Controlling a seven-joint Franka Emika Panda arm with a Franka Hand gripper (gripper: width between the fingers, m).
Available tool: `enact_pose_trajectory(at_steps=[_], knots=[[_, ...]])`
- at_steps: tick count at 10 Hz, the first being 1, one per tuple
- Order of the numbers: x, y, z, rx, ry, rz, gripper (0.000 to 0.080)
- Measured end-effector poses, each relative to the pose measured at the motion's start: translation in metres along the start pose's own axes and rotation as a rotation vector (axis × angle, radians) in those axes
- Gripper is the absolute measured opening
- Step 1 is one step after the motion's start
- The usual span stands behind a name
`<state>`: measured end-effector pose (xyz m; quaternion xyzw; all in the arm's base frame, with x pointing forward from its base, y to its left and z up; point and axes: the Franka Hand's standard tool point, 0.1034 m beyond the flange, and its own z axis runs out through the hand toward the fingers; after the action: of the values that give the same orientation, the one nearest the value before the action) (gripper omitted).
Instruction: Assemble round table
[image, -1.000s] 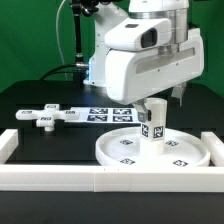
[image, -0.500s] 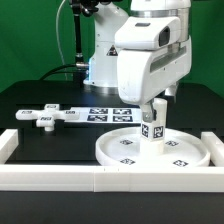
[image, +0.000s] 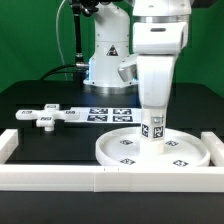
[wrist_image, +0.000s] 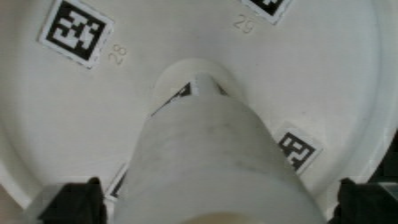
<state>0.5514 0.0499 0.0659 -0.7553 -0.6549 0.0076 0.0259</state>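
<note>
The large round disc (image: 112, 153) lies flat on the black table, and the short cylindrical leg (image: 153, 130) stands upright at its middle. My gripper (image: 153, 107) hangs straight above the leg, its fingers reaching down round the leg's top. In the wrist view the leg (wrist_image: 214, 140) fills the space between my two dark fingertips (wrist_image: 71, 200), with a thin light gap on each side, so the gripper (wrist_image: 217, 202) is open around it. The disc (wrist_image: 169, 45) with its tags lies beneath. The cross-shaped base piece (image: 45, 115) lies apart at the exterior view's left.
The marker board (image: 105, 113) lies flat behind the disc. A long white border rail (image: 100, 179) runs along the front, with upturned ends at both sides. The robot's base (image: 105, 55) stands at the back.
My wrist has turned about the vertical over the leg. The hand's broad face showed before, now its narrow side. The leg's top, visible earlier, is now covered by the gripper.
</note>
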Motion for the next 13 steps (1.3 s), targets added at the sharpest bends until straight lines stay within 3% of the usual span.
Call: enact_pose_trajectory(at_steps=[1, 4, 10, 11, 12, 13], knots=[[0.001, -0.002, 0.003, 0.007, -0.004, -0.044, 0.0649], [-0.003, 0.005, -0.005, -0.015, -0.047, -0.297, 0.0649], [-0.013, 0.007, -0.005, -0.007, -0.094, -0.562, 0.0649], [-0.013, 0.007, -0.005, -0.007, -0.094, -0.558, 0.0557], [-0.014, 0.007, -0.005, -0.007, -0.094, -0.556, 0.0407], [-0.014, 0.007, -0.005, -0.007, -0.094, -0.555, 0.0407]])
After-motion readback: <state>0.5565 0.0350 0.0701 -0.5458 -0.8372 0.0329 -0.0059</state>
